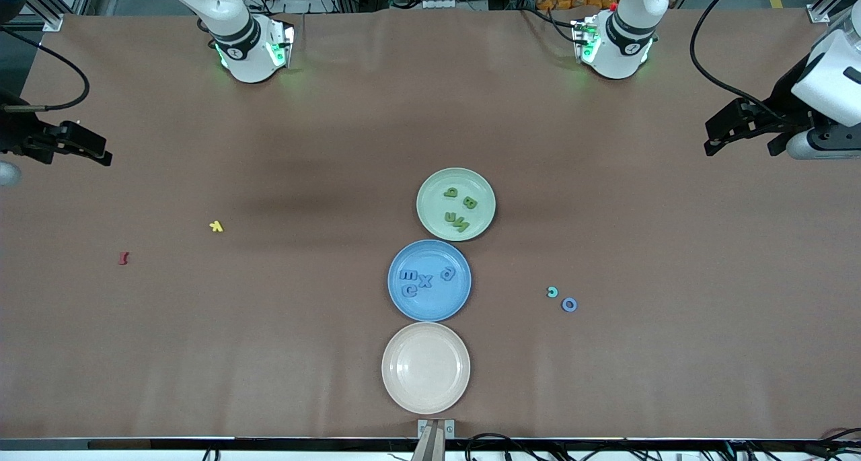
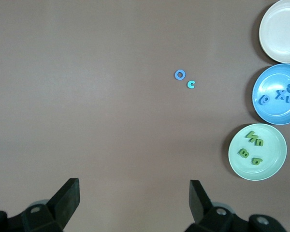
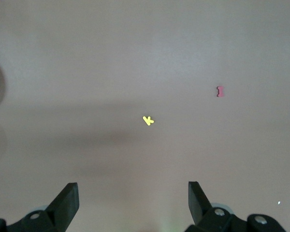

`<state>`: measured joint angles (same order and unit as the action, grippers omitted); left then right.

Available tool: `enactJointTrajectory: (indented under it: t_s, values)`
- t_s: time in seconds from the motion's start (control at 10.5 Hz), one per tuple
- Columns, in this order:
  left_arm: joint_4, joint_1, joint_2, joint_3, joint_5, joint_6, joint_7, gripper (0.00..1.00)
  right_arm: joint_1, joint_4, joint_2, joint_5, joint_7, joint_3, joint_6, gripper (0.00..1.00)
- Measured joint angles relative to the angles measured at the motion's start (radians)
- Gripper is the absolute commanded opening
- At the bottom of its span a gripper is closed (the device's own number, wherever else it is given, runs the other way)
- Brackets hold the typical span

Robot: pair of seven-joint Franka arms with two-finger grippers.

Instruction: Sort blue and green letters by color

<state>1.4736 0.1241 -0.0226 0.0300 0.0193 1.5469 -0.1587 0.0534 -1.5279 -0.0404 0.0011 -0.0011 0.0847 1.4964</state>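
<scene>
The left gripper [image 1: 714, 138] hangs over the counter's [image 1: 269, 353] left-arm end, fingers open; the right gripper [image 1: 101, 153] waits alike, holding nothing.

Left arm drawn back to its end of table, waiting; left gripper [image 1: 714, 140] aloft, fingers [image 2: 67, 198] spread wide, nothing between. Right arm likewise at its own end; right gripper [image 1: 101, 153] aloft, fingers [image 3: 67, 200] spread wide, nothing held.

Three plates [image 1: 426, 407], four blue letters [image 1: 425, 280], four green letters [image 1: 458, 207], four stray letters [image 1: 216, 226], two end effectors [image 1: 723, 132].
</scene>
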Motion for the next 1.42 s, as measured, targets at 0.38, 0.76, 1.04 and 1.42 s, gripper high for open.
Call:
enactJointTrajectory:
  t_s: [0.38, 0.76, 1.04, 1.42]
  values:
    - [0.000, 0.000, 0.000, -0.001, 0.000, 0.000, 0.000, 1.00, 0.001, -0.002, -0.003, 0.000, -0.046, 0.000, -0.060, 1.00]
    - [0.000, 0.000, 0.000, -0.001, -0.006, 0.000, 0.000, 1.00, 0.001, -0.002, -0.008, 0.000, -0.033, 0.000, -0.064, 1.00]
    - [0.000, 0.000, 0.000, -0.001, -0.006, 0.000, 0.000, 1.00, 0.001, -0.002, -0.008, 0.000, -0.032, 0.000, -0.064, 1.00]
    - [0.000, 0.000, 0.000, -0.001, -0.006, 0.000, 0.000, 1.00, 0.006, -0.001, -0.008, 0.000, 0.017, -0.001, -0.064, 1.00]
